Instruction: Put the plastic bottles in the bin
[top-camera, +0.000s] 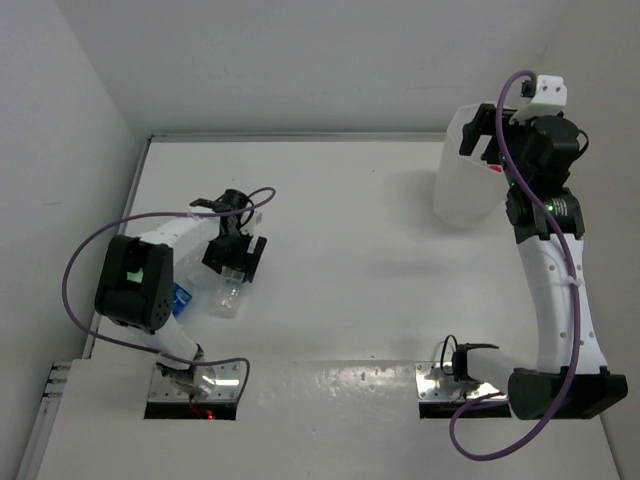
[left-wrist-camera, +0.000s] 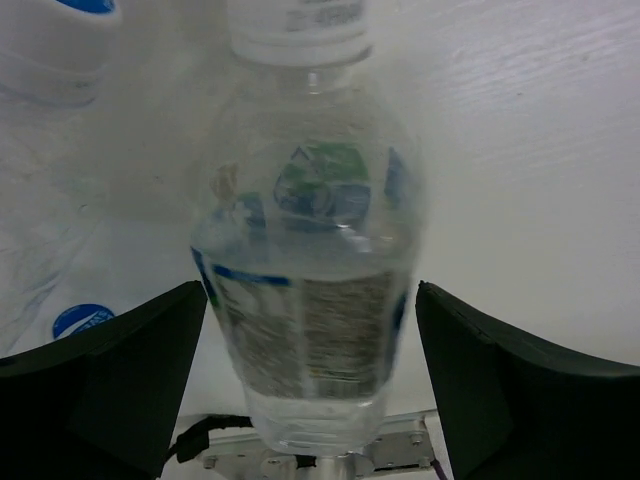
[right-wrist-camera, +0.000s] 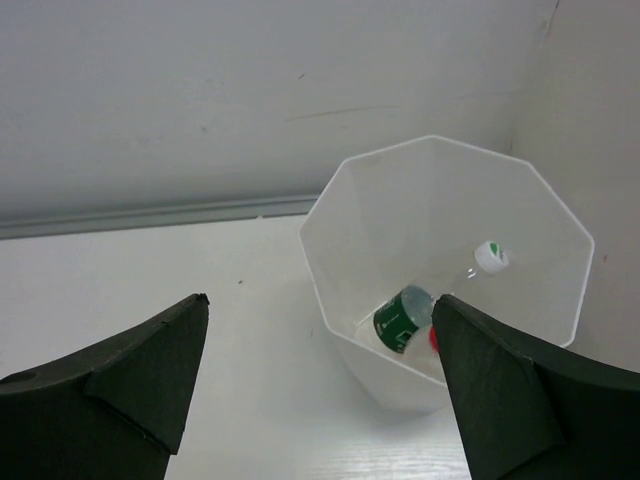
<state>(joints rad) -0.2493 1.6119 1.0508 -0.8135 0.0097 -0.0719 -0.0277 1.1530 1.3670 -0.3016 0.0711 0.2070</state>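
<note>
A clear plastic bottle with a blue-and-green label and a white cap lies on the white table between the wide-apart fingers of my left gripper. The jaws stand close on either side of it, with a thin gap on the right. From above, the left gripper is over this bottle. My right gripper is open and empty, held above and just left of the translucent white bin. In the bin lie a bottle with a dark green label, a white cap and a bit of red.
A second bottle with a blue label lies just left of the first, under the left arm; it shows as a blue logo in the left wrist view. The bin stands at the far right by the back wall. White walls close off the left and back.
</note>
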